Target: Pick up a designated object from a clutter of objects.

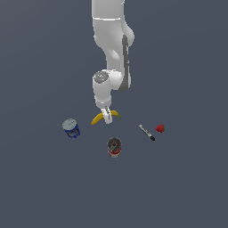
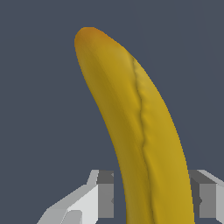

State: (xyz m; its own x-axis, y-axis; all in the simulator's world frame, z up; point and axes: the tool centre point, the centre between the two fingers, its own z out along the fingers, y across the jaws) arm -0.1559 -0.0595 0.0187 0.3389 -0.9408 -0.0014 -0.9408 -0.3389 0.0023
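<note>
Exterior view shows the white arm (image 1: 111, 49) reaching down onto the grey bench (image 1: 40, 191), its jaws (image 1: 107, 117) set across the middle of the banana (image 1: 98, 118). The banana lies flat, one yellow end sticking out to the exterior view's left of the jaws and its greenish tip showing just past them on the other side.

Wrist view fills with the banana (image 2: 140, 131), its long curved body running away from the jaws (image 2: 153, 199). One finger (image 2: 101, 199) stands on each flank, close against the peel, so the jaws sit narrow around the fruit; whether the pads truly press on it I cannot tell.

Beyond the jaws lies the rest of the clutter. The blue can (image 1: 71, 128) stands well off to the exterior view's left, the red can (image 1: 114, 147) stands nearer the camera, and the marker (image 1: 147, 132) lies off to the exterior view's right with the strawberry (image 1: 160, 128) just beside it.
</note>
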